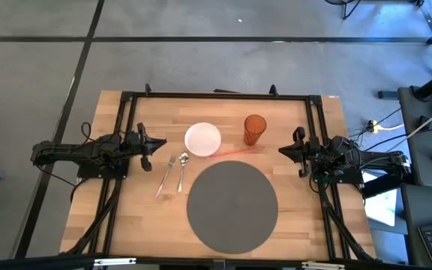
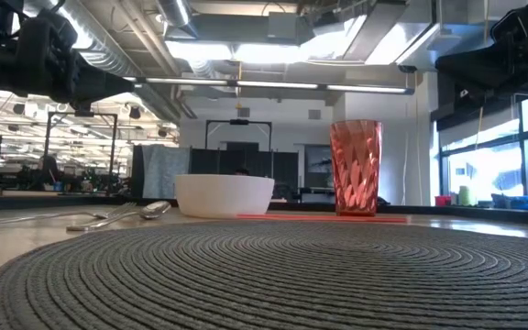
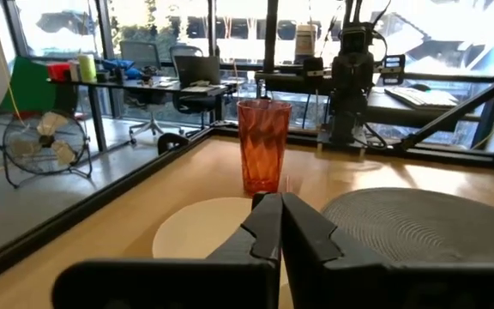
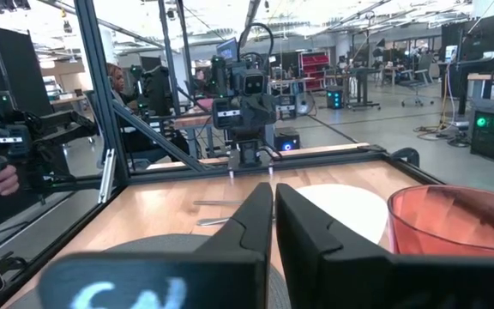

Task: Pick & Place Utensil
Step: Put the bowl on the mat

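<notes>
A fork (image 1: 165, 175) and a spoon (image 1: 182, 169) lie flat side by side on the wooden table, left of a round grey placemat (image 1: 232, 205). In the low view the spoon (image 2: 122, 216) lies left of the white bowl (image 2: 224, 195). My left gripper (image 1: 160, 144) rests shut at the table's left side, pointing right, above the utensils' far ends and clear of them. My right gripper (image 1: 282, 151) rests shut at the right side, pointing left. In the wrist views both fingers pairs are closed: left gripper (image 3: 280, 225), right gripper (image 4: 274, 215).
A white bowl (image 1: 202, 139) and a red tumbler (image 1: 255, 130) stand at the far middle of the table, with a red straw (image 1: 235, 152) lying between them and the placemat. A black frame (image 1: 216, 95) runs along the table's edges. A person (image 4: 118, 81) is in the room beyond.
</notes>
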You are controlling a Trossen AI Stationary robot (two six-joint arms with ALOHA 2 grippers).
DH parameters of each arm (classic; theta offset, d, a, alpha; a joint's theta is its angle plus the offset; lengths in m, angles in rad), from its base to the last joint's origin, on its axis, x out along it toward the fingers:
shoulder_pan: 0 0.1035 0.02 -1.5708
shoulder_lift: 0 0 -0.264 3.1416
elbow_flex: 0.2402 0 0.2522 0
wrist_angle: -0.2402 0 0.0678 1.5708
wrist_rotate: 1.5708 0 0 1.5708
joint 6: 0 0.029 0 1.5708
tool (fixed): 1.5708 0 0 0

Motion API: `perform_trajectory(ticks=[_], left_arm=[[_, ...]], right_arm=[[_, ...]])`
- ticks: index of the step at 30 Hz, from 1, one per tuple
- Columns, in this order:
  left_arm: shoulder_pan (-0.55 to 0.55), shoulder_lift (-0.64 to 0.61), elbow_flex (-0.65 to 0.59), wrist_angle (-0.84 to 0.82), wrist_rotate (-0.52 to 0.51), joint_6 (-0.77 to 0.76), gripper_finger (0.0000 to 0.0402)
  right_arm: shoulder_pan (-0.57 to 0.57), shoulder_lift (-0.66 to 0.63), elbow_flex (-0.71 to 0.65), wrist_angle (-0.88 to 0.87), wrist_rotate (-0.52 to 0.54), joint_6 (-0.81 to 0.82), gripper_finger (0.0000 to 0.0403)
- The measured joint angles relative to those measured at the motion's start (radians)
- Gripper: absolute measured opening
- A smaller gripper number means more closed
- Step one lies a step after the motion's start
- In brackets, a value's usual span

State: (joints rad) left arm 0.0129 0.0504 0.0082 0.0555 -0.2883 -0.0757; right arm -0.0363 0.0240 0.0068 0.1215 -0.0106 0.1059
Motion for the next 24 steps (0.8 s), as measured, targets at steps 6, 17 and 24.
perform_trajectory(ticks=[6, 17, 24], left_arm=[[0.000, 0.000, 0.000, 0.000, 0.001, -0.081, 0.0002], [0.000, 0.004, 0.003, -0.001, -0.025, -0.180, 0.0002], [0.014, 0.229, 0.138, -0.009, -0.017, -0.201, 0.0002]], right_arm=[[0.000, 0.000, 0.000, 0.015, 0.000, 0.021, 0.0020], [0.000, 0.000, 0.000, 0.046, 0.000, 0.019, 0.0020], [0.000, 0.000, 0.000, 0.045, 0.000, 0.021, 0.0020]])
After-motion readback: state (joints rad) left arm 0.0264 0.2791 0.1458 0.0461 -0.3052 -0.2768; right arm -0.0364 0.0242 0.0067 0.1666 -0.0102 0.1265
